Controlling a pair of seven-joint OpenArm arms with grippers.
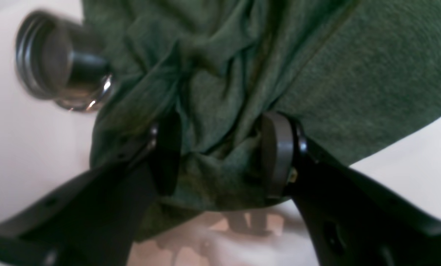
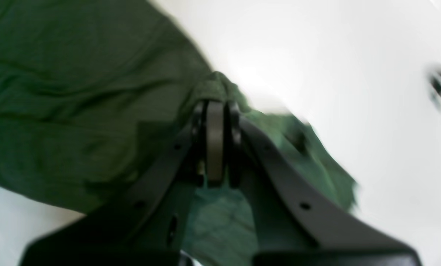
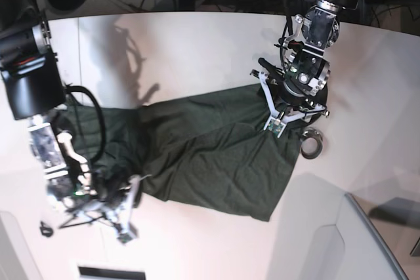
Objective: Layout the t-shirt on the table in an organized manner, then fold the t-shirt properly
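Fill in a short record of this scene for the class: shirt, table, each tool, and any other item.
shirt: dark green t-shirt, stretched across the table between the two arms, creased
table: white top, curved far edge
left tool: jaws apart, a bunch of shirt cloth between them
right tool: jaws pressed together at the shirt's edge, gripping it
other item: metal ring on the table beside the shirt, near the left tool

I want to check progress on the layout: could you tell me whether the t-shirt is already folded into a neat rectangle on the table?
No, the t-shirt lies stretched and wrinkled across the table.
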